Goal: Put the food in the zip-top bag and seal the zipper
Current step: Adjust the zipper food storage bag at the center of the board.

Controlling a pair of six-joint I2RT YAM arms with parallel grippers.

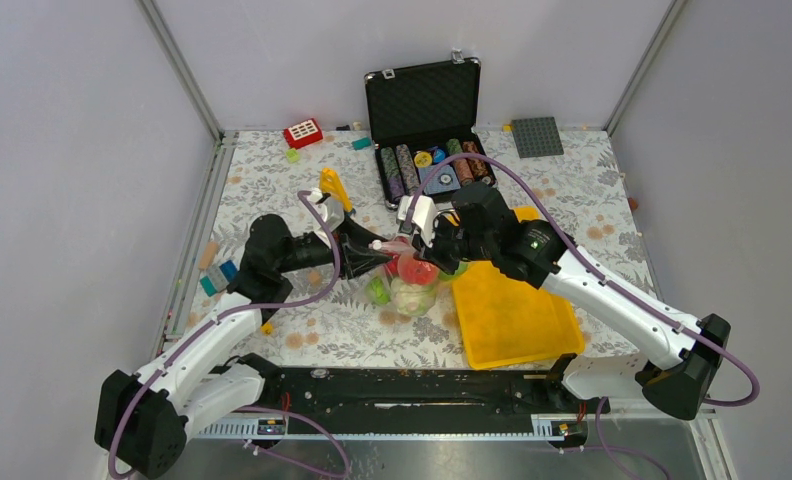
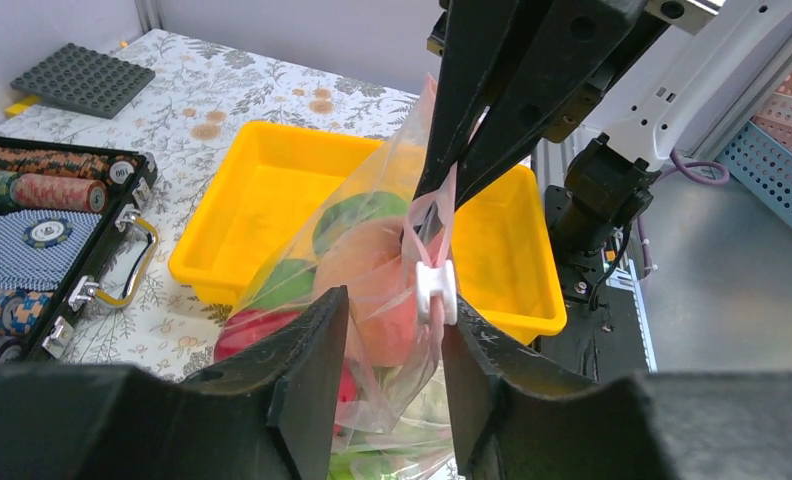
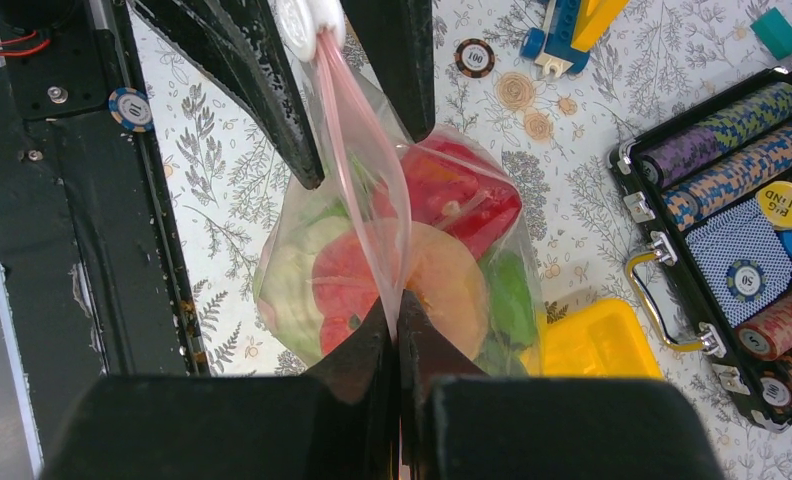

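Note:
The clear zip-top bag [image 1: 412,285] hangs between my two grippers, with its bottom near the table. Inside it is the food: an orange-pink peach [image 2: 367,265], green pieces [image 2: 357,212] and a red one [image 3: 462,195]. My right gripper [image 3: 396,310] is shut on the bag's top edge, pinching the pinkish zipper [image 3: 357,130]. My left gripper [image 2: 392,300] faces it with its jaws apart around the bag's mouth. The white slider [image 2: 435,290] sits against the tip of its right finger. Bag film lies loose between the fingers.
A yellow tray [image 1: 517,320] lies just right of the bag, under the right arm. The open black case of poker chips [image 1: 427,165] stands behind it. A grey baseplate [image 1: 537,136], a red brick [image 1: 302,132] and small bricks lie along the back and left.

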